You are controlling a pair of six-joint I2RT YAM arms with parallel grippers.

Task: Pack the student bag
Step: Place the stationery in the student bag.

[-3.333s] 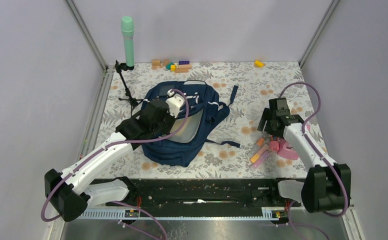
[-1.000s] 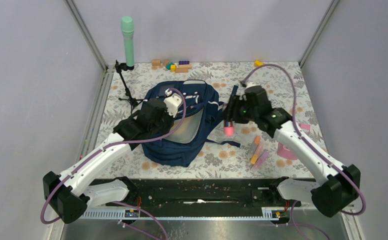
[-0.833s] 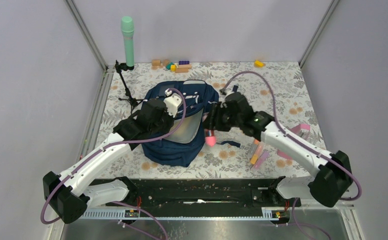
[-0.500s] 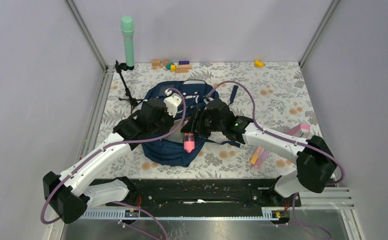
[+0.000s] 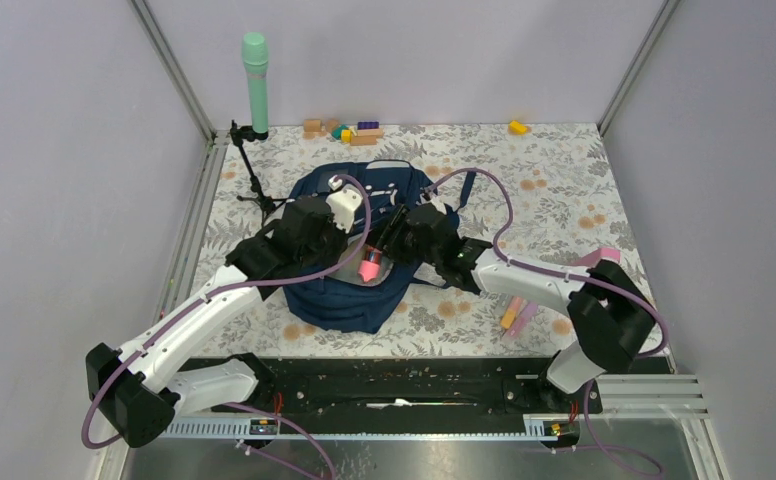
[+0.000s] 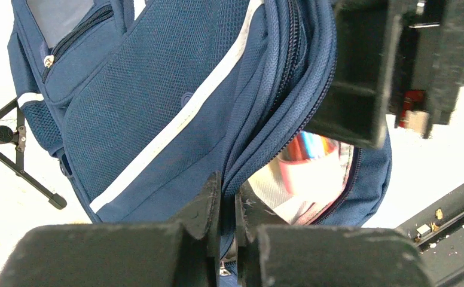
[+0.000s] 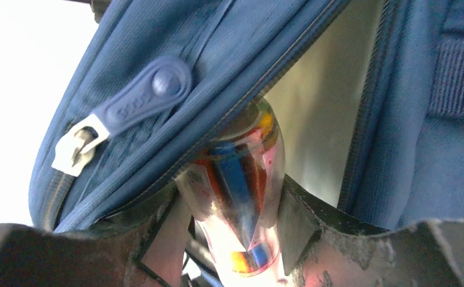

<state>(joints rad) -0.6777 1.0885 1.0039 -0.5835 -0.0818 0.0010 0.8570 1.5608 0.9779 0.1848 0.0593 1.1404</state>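
The student bag (image 5: 336, 296) lies in the middle of the table, navy blue with pale stripes, its main compartment gaping and the pale lining (image 7: 319, 107) showing. My left gripper (image 6: 228, 200) is shut on the zipper edge of the bag's flap (image 6: 176, 101) and holds it up. My right gripper (image 7: 235, 209) is shut on a pink see-through pen case (image 7: 244, 179) with coloured pens inside. The case's front end sits under the raised flap at the bag's mouth, and shows there as a pink case (image 5: 370, 268) from above. A blue zipper pull (image 7: 140, 98) hangs just left of it.
A green microphone (image 5: 255, 70) on a small black tripod (image 5: 256, 185) stands at the back left. Toy blocks (image 5: 349, 130) and a yellow block (image 5: 517, 127) lie along the back wall. Loose markers (image 5: 517, 312) and a pink item (image 5: 604, 258) lie right of the bag.
My right arm has swung left from the right side of the table, carrying the pink case to the bag's opening. The left gripper has kept its hold on the flap.
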